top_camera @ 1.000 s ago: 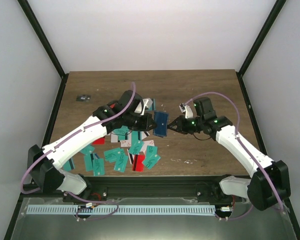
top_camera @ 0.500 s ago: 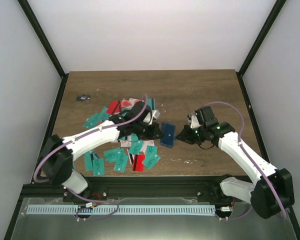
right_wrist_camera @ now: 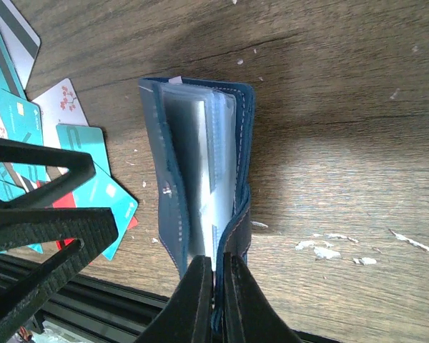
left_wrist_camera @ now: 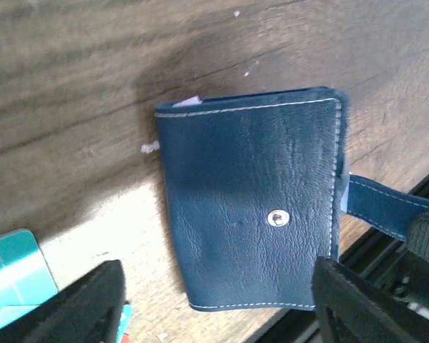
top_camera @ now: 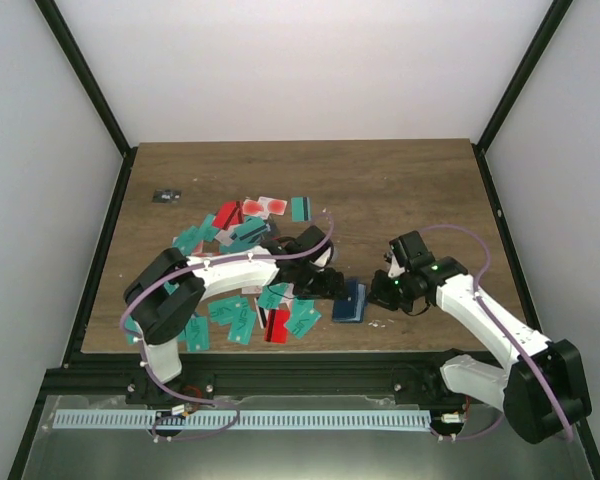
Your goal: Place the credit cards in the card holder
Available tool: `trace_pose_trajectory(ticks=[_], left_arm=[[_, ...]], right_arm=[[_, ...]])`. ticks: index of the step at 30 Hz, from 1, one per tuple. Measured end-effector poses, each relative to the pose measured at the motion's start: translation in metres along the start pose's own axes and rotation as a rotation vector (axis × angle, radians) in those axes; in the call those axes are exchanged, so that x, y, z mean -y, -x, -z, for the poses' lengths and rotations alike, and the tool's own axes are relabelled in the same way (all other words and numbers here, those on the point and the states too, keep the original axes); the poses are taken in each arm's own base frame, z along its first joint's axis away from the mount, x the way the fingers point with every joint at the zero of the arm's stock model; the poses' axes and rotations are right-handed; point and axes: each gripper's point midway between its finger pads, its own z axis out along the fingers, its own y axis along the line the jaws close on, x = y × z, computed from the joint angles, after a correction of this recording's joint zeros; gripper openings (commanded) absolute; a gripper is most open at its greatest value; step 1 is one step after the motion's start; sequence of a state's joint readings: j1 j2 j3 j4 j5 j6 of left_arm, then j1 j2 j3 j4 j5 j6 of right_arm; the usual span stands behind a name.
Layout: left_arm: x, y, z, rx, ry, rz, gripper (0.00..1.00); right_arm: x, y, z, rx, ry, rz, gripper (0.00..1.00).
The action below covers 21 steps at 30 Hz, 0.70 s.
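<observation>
The right fingers [right_wrist_camera: 197, 304] are pinched shut on the strap of the card holder [right_wrist_camera: 200, 179], which gapes slightly, with clear sleeves showing between its navy covers. The left fingers [left_wrist_camera: 79, 307] are spread wide, one on each side of the holder's lower edge, and I cannot tell whether they touch it. In the left wrist view its snap stud [left_wrist_camera: 276, 218] faces the camera and its strap [left_wrist_camera: 386, 207] sticks out sideways. Seen from above, the holder sits between the two arms near the front of the tabletop [top_camera: 400, 190]. The credit cards [top_camera: 242, 305] lie scattered just left of it, mostly teal, some red.
</observation>
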<state>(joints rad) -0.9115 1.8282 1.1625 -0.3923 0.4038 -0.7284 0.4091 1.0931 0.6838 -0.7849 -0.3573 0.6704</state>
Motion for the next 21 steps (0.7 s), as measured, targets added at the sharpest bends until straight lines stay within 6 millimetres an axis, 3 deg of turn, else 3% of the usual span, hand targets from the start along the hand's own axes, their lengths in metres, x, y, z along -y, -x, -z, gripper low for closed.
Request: trace_pose_trajectory(ticks=[8,16,21], left_arm=[[0.020,0.003,0.009,0.051,0.068,-0.098,0.94],[0.060,-0.008,0.004,0.045,0.068,-0.193,0.92],[0.045,-0.008,-0.013,0.019,0.153,-0.194,0.84]], right_arm=[[-0.003,0.001,0.004,0.018,0.013,0.020,0.01],[-0.006,0.003,0.013,0.049,0.027,0.045,0.01],[-0.003,0.002,0.013,0.047,0.011,0.040,0.01]])
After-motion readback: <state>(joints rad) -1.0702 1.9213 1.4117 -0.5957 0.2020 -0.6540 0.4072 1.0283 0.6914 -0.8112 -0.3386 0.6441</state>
